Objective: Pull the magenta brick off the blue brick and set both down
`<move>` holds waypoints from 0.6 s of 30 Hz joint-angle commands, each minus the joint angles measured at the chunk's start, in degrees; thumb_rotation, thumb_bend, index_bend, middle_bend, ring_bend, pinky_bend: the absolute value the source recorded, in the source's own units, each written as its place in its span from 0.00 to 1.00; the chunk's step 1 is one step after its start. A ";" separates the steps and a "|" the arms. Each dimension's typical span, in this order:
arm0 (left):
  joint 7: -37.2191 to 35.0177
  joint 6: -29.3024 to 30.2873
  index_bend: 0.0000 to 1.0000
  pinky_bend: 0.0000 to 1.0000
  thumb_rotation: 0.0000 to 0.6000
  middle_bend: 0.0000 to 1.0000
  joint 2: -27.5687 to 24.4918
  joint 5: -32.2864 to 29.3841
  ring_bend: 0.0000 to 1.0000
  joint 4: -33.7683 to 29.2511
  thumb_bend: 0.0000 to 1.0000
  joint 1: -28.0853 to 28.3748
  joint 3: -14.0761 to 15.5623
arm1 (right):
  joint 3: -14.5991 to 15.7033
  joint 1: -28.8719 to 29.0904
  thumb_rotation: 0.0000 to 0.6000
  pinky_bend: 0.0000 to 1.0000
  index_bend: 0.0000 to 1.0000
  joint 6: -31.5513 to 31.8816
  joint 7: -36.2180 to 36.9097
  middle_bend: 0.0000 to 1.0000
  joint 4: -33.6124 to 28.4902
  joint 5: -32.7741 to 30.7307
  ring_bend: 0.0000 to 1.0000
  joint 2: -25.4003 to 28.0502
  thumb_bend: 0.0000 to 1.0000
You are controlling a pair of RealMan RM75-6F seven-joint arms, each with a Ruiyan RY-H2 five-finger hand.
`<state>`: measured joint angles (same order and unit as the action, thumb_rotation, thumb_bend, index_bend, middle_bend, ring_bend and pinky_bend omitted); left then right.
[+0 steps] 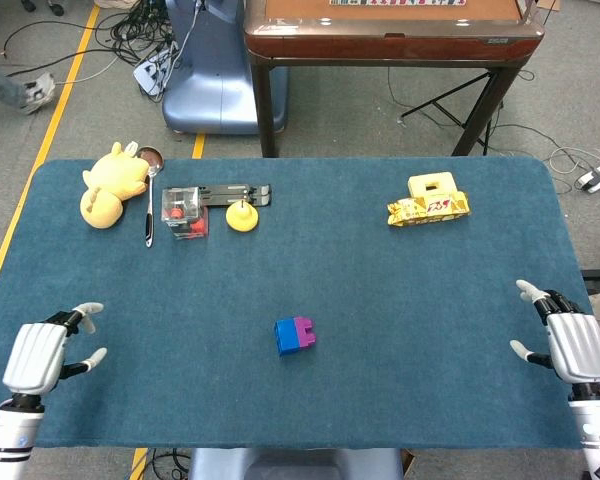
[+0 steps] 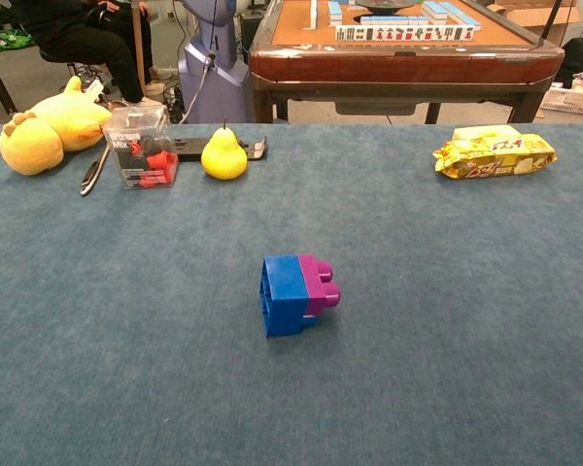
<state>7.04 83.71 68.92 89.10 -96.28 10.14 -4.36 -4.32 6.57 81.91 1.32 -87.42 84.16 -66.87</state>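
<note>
The left hand and right hand hover with fingers spread, holding nothing, at opposite table edges. Between them, well apart from both, the magenta brick sits joined to the blue brick on the blue table.

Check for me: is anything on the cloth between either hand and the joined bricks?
Nothing visible. The magenta brick and blue brick lie joined mid-table, with bare cloth across to the left hand and the right hand. The pear and snack packet sit far behind.
</note>
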 commanded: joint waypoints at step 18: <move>6.92 -15.50 0.30 0.93 1.00 0.81 6.22 -0.75 0.74 -8.79 0.00 15.08 -5.00 | -0.66 -0.33 1.00 0.44 0.19 1.21 0.42 0.34 -1.37 0.16 0.26 2.17 0.00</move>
<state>13.30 69.48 74.58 89.19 -104.33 24.08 -8.89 -4.97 6.24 83.12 1.73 -88.79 84.32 -64.69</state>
